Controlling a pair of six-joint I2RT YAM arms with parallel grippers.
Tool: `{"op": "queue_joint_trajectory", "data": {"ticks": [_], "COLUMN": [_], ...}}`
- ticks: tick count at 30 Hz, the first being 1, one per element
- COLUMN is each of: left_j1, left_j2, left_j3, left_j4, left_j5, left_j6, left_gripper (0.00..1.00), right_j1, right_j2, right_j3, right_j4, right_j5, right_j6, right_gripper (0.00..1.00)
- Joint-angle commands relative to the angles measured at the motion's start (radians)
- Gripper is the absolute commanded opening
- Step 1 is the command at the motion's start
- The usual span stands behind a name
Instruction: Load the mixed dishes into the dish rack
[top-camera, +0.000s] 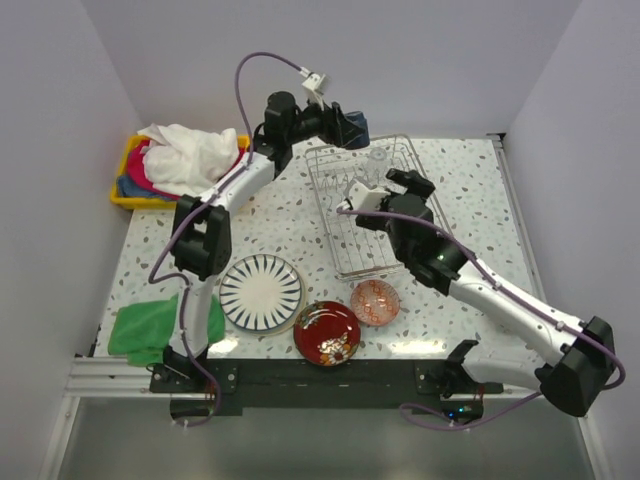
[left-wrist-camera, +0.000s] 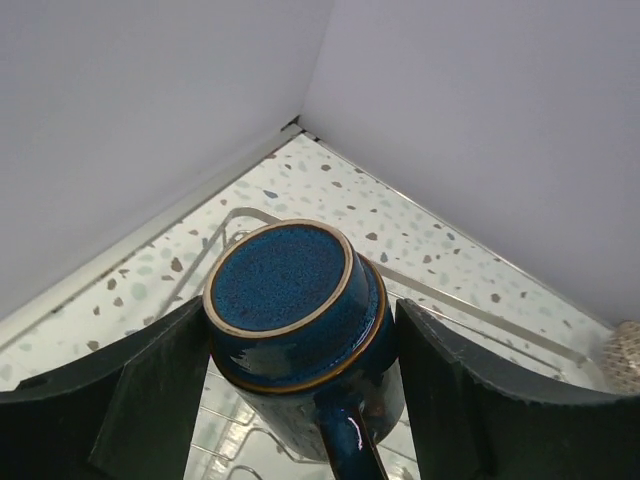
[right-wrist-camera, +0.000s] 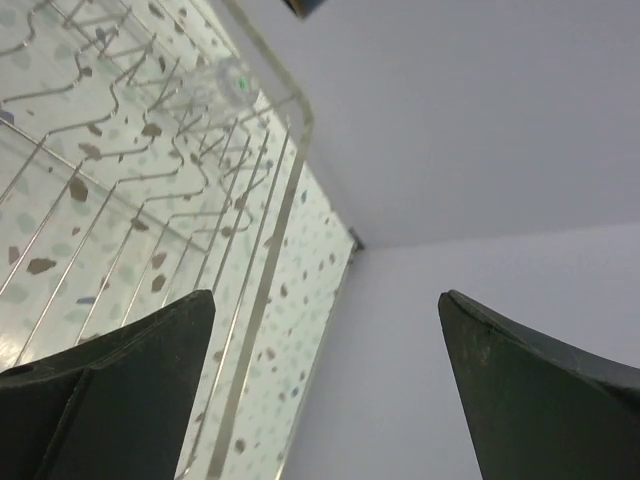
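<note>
Left jaws around mug (left-wrist-camera: 290, 310), handle half-offscreen

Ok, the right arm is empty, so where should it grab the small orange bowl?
Probably the rim of the bowl, on its right side, away from the red plate. It sits upright with its mouth open, so come from above, one jaw inside.

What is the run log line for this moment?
left gripper: holds dark blue mug, upside down, over dish rack | right gripper: open, empty
</note>
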Motion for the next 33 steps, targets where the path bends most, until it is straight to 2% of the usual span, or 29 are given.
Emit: {"op": "queue_joint_trajectory", "data": {"ticks": [1,4,7,13,33], "left_j1": [-0.053,-0.061,-0.061,-0.059,-0.033], "left_j2": [0.009,0.049,0.081,0.118,0.225], "left_j3": [0.107,0.147,0.155,0.116,0.055], "left_j4": [-0.017,-0.005,0.026,0.139,0.276], "left_j5": [-0.129,-0.164,-0.144,-0.103,-0.011], "left_j6": [0.322,0.392,0.468,0.556,0.628], "left_gripper": [0.0,0.0,0.0,0.0,0.0], "right_j1": [-0.157,-0.258,-0.314,-0.381,-0.412], "right_j2": [0.026,0.072,0.122,0.188,0.3], "right_j3": [0.122,0.216,0.287,0.348,0.374], "right_j4": [-0.241,-0.358,-0.443,-0.51,-0.564], "right_j5": [0.069,0.013,-0.024,-0.067,-0.094], "right_j6": [0.382,0.53,0.605,0.644,0.678], "right_gripper": [0.99,0.99,0.99,0.99,0.99]}}
